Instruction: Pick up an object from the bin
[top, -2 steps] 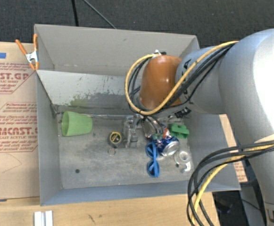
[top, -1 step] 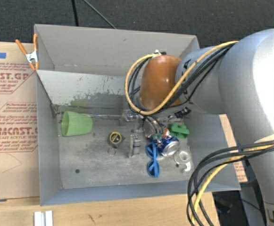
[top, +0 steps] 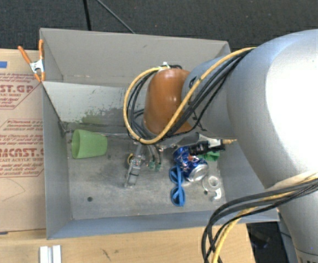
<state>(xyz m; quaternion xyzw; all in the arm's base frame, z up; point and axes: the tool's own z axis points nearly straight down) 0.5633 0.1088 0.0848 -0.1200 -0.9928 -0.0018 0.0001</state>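
Hand (top: 132, 174) between green cup (top: 88, 144), blue can (top: 192, 164)

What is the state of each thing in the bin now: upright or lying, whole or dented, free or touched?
Green cup: lying on its side, free, left part of the bin.
Blue can: lying on its side, looks dented.
Blue looped thing: lying flat, beside the can.
Gripper: low, mid bin, between cup and can.

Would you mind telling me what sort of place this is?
Most likely a robotics lab test cell for bin picking: a grey metal bin holds loose oddments like a green cup and a blue can, and a cabled robot arm reaches into it.
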